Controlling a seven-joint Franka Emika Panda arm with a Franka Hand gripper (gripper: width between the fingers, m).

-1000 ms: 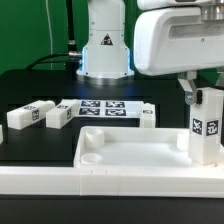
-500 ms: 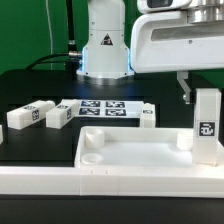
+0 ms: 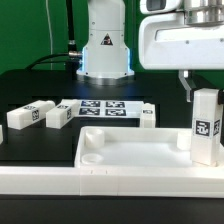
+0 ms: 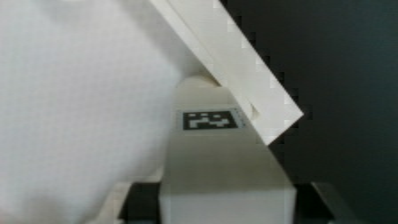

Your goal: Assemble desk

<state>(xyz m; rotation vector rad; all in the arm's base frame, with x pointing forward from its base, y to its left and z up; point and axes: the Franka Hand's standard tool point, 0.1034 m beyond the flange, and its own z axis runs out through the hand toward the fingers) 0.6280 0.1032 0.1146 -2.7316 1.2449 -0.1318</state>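
The desk's white tabletop (image 3: 130, 150) lies rim up near the front, with round sockets in its corners. One white square leg (image 3: 205, 125) stands upright at the corner on the exterior view's right, its tag facing the camera. My gripper (image 3: 197, 92) hangs over the leg's top and is shut on it; one dark finger (image 3: 187, 88) shows beside the leg. In the wrist view the leg (image 4: 222, 165) fills the gap between both dark fingers (image 4: 143, 202), with its tag below, and the tabletop (image 4: 80, 100) and its rim lie beyond.
Three loose tagged legs (image 3: 38, 113) lie at the exterior view's left on the black table, and a fourth small white piece (image 3: 148, 116) sits behind the tabletop. The marker board (image 3: 103, 107) lies before the robot base (image 3: 105, 50). A long white rail (image 3: 90, 183) runs along the front.
The gripper has turned. The held leg has rotated about its own axis on the spot, so its tag now faces the camera more squarely.
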